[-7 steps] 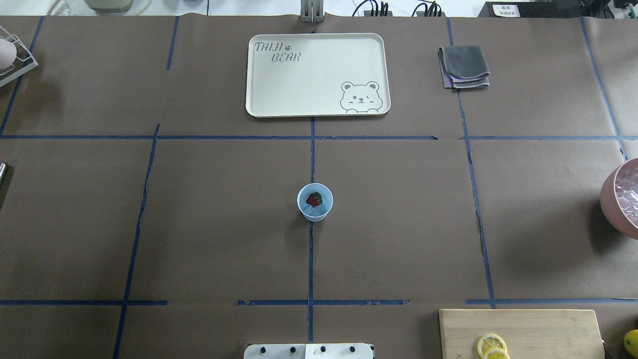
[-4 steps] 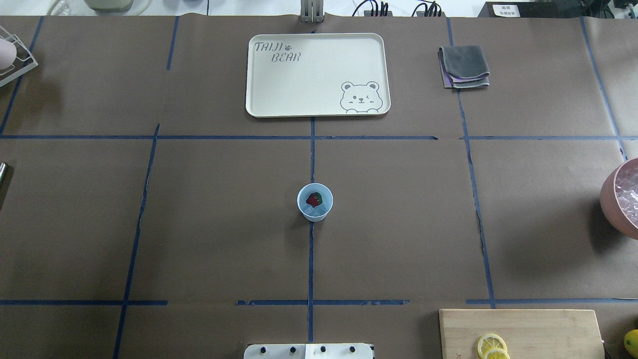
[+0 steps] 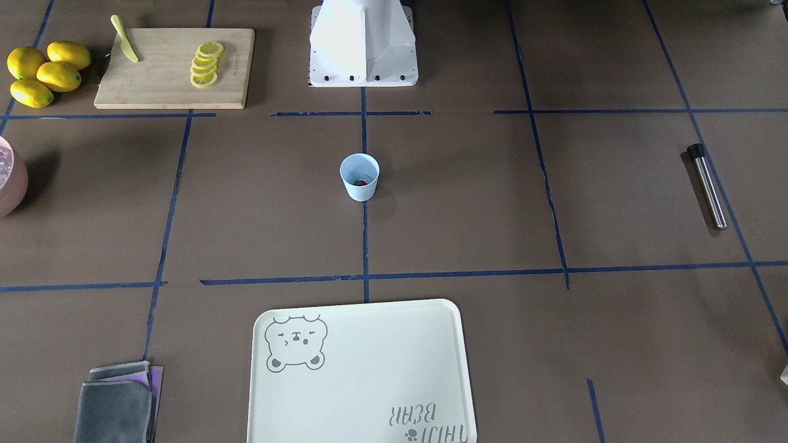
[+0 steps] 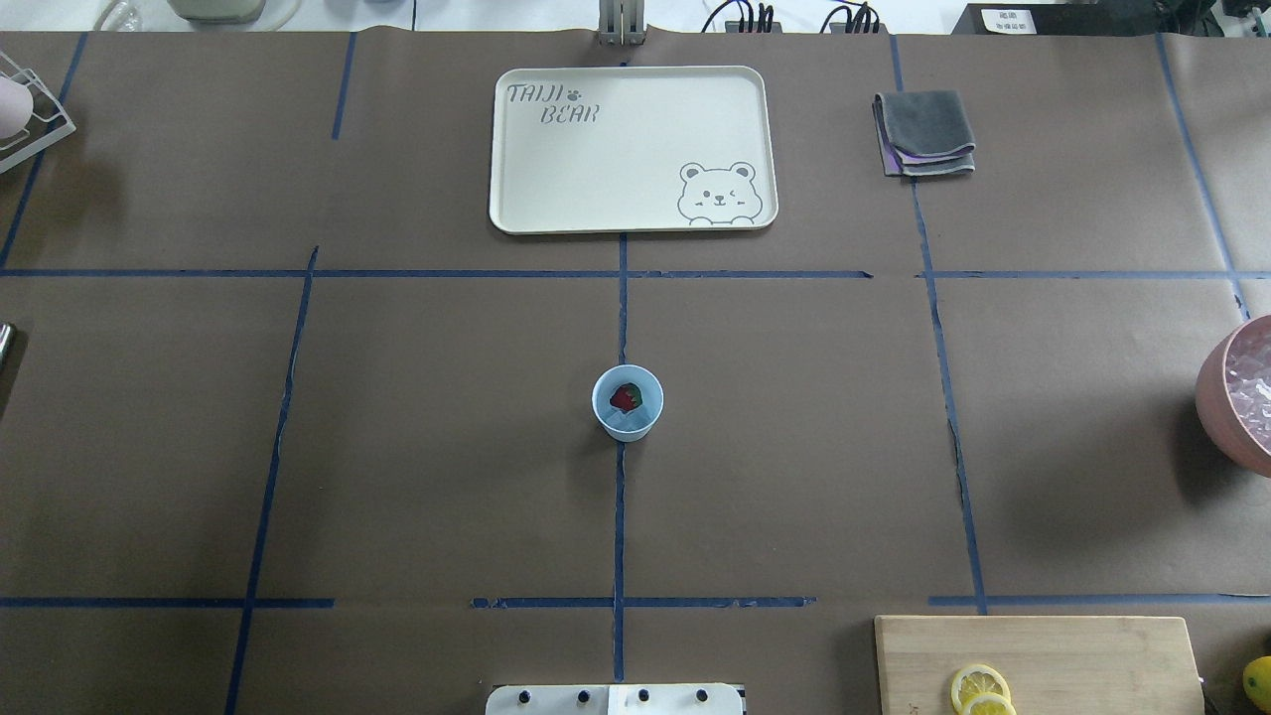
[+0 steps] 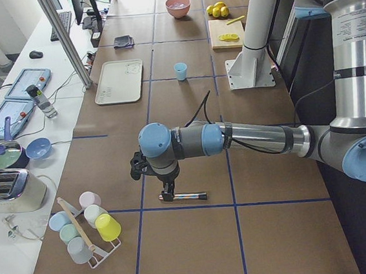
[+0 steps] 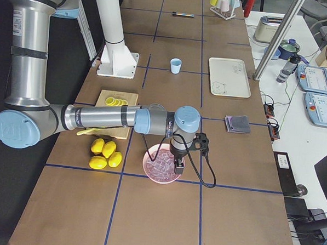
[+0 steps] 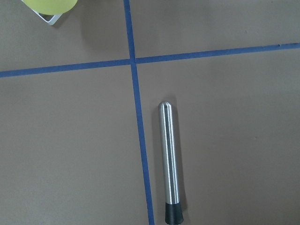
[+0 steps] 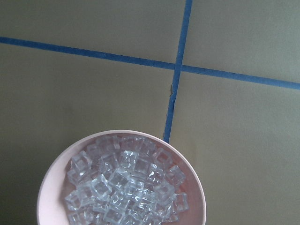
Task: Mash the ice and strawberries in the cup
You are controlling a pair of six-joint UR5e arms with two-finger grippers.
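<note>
The light-blue cup (image 4: 628,402) stands upright at the table's middle, also in the front view (image 3: 359,176). In it lie one red strawberry (image 4: 625,398) and pale ice chunks (image 4: 626,423). A metal muddler (image 7: 169,159) with a black end lies flat on the table's left side (image 3: 707,184). My left gripper (image 5: 168,193) hangs high above the muddler's end; I cannot tell whether it is open. My right gripper (image 6: 179,166) hangs over the pink bowl (image 8: 51,178) full of ice cubes (image 8: 126,187); I cannot tell its state either.
A cream tray (image 4: 516,214) lies at the far middle, a folded grey cloth (image 4: 925,134) to its right. A cutting board (image 3: 166,80) holds lemon slices (image 3: 205,64) and a knife (image 3: 125,39); whole lemons (image 3: 46,74) lie beside it. A cup rack (image 5: 85,227) stands past the muddler.
</note>
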